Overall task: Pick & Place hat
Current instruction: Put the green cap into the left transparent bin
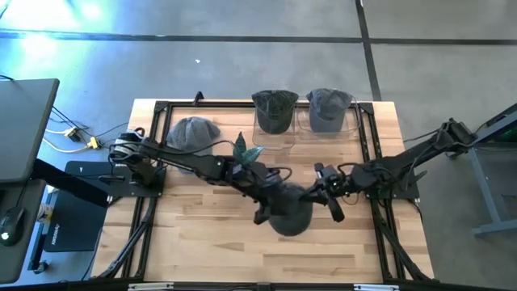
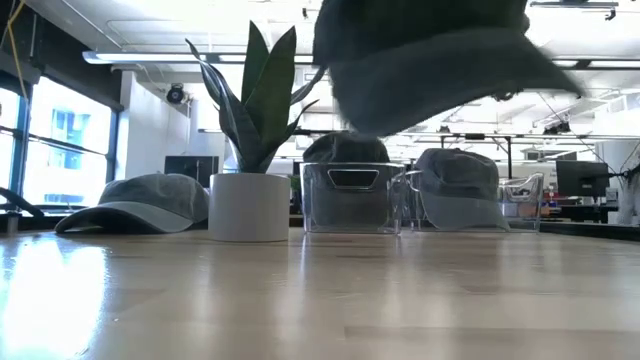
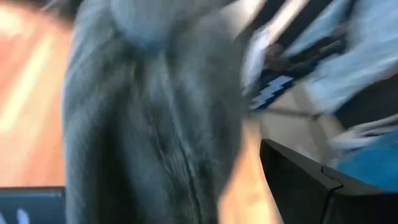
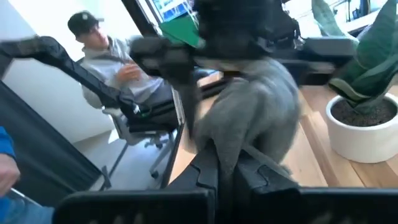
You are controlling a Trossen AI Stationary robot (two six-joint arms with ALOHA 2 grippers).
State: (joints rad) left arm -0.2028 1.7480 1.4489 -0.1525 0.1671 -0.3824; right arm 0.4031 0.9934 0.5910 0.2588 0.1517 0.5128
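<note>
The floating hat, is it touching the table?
Apart. In the low view the hat hangs high, with the room showing between it and the table.

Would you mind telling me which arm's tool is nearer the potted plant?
Left. The left tool sits just in front of the potted plant; the right tool is farther off, to the plant's right, gripping the hat.

Grey concrete floor (image 1: 242,20) all around in the high view, crossed by dark seam lines, with a bright glare patch at upper left. Yellow cables (image 1: 69,133) trailing at left beside a dark desk (image 1: 24,121). In the low view, tall windows (image 2: 60,140) glowing at far left, white ceiling beams (image 2: 160,58) and strip lighting overhead, monitors (image 2: 575,180) at far right. In the right wrist view, at upper left, a seated person in a cap (image 4: 106,53) on an office chair.
</note>
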